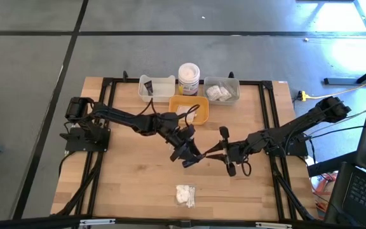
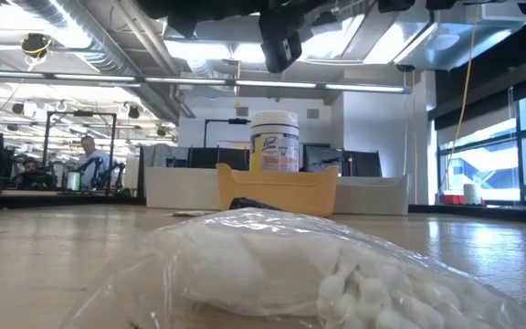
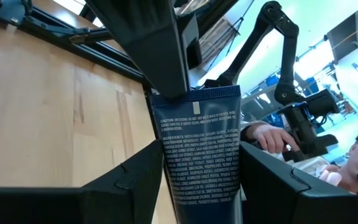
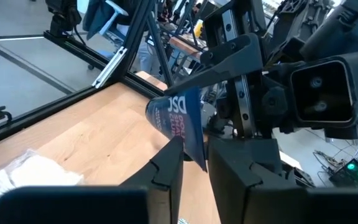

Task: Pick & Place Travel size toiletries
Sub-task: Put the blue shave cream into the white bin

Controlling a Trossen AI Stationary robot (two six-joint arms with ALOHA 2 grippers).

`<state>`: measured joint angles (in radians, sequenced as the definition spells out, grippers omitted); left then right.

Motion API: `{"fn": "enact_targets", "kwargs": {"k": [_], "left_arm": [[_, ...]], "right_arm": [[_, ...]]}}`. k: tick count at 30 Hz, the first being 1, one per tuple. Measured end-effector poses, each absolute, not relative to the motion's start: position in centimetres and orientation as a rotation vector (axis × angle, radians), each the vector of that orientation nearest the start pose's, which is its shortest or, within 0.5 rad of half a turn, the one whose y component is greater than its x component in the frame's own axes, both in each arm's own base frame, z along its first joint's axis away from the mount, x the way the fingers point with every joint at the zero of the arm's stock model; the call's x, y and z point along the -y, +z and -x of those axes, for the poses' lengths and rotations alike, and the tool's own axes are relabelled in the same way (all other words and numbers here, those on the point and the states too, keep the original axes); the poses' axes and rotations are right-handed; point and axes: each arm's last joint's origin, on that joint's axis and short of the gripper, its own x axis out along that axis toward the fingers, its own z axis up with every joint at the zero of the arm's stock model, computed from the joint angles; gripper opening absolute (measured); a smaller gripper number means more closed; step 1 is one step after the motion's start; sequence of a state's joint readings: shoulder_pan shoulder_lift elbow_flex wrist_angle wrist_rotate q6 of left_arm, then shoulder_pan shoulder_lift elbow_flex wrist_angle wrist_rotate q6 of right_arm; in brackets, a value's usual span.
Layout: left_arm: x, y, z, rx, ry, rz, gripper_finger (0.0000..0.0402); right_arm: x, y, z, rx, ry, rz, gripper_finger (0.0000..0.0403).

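- The left gripper (image 3: 197, 180) clamps a dark blue tube (image 3: 201, 152) above the table's (image 1: 126, 178) middle.
- The right gripper (image 4: 194, 158) meets it there, its fingers narrowed around the tube's flat crimped end.
- A clear-wrapped white fluffy piece (image 1: 185, 194) lies near the front edge.
- The yellow tray (image 1: 189, 108), white jar (image 1: 189, 79) and two white trays (image 1: 157, 88) stand at the back.

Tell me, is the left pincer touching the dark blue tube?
Touching. The left wrist view shows the left pincer with its fingers pressed against both sides of the dark blue tube.
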<state>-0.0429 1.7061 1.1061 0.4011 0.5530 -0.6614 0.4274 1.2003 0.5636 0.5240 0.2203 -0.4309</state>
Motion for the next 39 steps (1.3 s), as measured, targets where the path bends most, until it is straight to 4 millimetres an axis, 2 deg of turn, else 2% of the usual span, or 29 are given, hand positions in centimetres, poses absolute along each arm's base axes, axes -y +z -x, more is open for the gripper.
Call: {"fn": "enact_targets", "kwargs": {"k": [10, 25, 29, 34, 39], "left_arm": [[2.81, 26.19, -38.22, -0.344, -0.514, 0.691, 0.0196], [2.48, 26.27, -38.26, -0.331, -0.506, 0.688, 0.0196], [2.41, 26.27, -38.27, -0.33, -0.504, 0.688, 0.0196], [2.41, 26.27, -38.27, -0.331, -0.504, 0.69, 0.0196], [2.42, 26.27, -38.26, -0.332, -0.506, 0.689, 0.0196]], "right_arm": [[-9.87, 24.32, -23.27, -0.042, 0.221, 0.473, 0.0057], [-9.44, 24.73, -23.48, -0.006, 0.196, 0.445, 0.0087], [-9.43, 24.73, -23.48, -0.006, 0.196, 0.441, 0.0065], [-9.44, 24.73, -23.48, -0.006, 0.199, 0.442, 0.0013], [-9.44, 24.72, -23.48, -0.006, 0.2, 0.441, 0.0007]]}}
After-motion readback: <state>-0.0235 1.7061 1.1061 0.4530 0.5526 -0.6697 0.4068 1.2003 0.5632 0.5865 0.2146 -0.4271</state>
